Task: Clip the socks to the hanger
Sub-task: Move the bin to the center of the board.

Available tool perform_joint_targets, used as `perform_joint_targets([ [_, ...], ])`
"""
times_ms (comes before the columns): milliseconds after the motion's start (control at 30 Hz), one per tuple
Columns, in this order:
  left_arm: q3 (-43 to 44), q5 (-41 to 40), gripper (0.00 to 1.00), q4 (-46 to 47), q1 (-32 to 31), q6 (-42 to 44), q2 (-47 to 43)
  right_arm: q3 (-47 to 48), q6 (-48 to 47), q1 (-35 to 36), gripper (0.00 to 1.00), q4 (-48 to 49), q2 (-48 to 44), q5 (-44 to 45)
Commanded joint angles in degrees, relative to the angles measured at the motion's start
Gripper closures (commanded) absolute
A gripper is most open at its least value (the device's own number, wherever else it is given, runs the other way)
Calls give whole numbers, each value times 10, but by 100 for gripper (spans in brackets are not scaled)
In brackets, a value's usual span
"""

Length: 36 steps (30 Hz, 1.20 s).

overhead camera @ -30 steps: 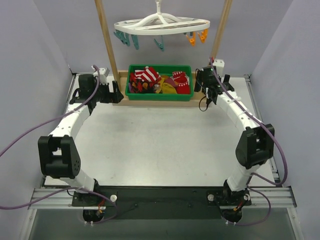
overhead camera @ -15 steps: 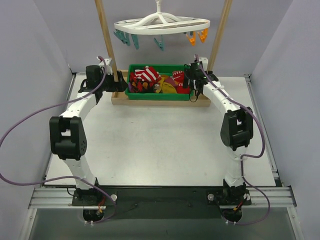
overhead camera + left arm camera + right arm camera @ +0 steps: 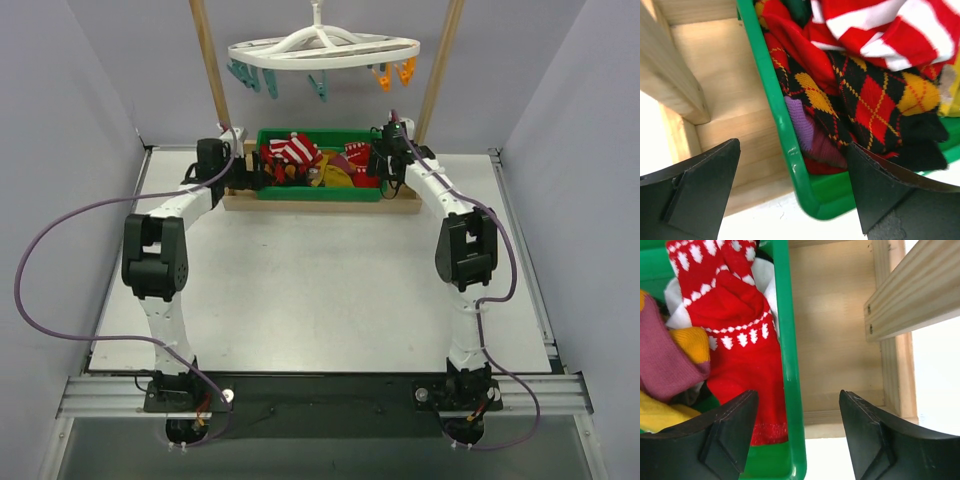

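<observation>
While the hanger point(image 3: 322, 45) hangs bare at 12 o'clock, its clips point(image 3: 318, 88) empty, the socks point(image 3: 315, 165) lie heaped in a green bin point(image 3: 320, 132) below it. The left hand point(image 3: 792, 146) gapes wide astride the bin's 9 o'clock wall; the right hand point(image 3: 797, 392), fingers apart and gripping nothing, straddles the 3 o'clock wall beside a red Christmas sock point(image 3: 735, 340). Light, limp and snag-prone, each sock is likely best pinched at a free cuff or toe.

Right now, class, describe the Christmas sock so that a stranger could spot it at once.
Find the green bin on the wooden base under the white hanger. At the bin's right end, against its wall, lies the Christmas sock: red with rows of small white trees, unlike the plain maroon sock and yellow sock beside it.
</observation>
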Motion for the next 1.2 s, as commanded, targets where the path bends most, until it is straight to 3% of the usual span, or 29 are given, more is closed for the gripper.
perform_joint_targets([
  [0, 33, -26, 3, 46, -9, 29, 26, 25, 5, -6, 35, -19, 19, -25],
  [100, 36, -24, 3, 56, -11, 35, 37, 28, 6, -12, 37, -19, 27, -33],
  [200, 47, -21, 13, 55, -14, 35, 45, 32, 6, -20, 44, -19, 36, -41],
  [267, 53, -13, 31, 48, -16, 38, 50, 36, 7, -22, 51, -19, 41, -53],
  [333, 55, -10, 46, 45, -20, 39, 51, 36, 10, -23, 65, -19, 42, -61],
  [367, 55, -8, 59, 44, -21, 40, 51, 36, 10, -24, 70, -19, 42, -64],
  [400, 56, -4, 64, 40, -22, 43, 50, 35, 10, -23, 78, -17, 43, -66],
  [467, 56, 7, 74, 37, -22, 44, 47, 33, 10, -23, 83, -16, 40, -69],
  [700, 23, 37, 78, 38, -22, 36, 7, -4, 10, -18, 99, 5, 6, -89],
  [900, -56, 72, 80, 24, -22, 23, -75, -66, 6, -4, 100, 6, -60, -82],
  [1167, -224, 106, 82, -36, -15, 62, -240, -258, -1, 35, 100, 19, -192, -48],
])
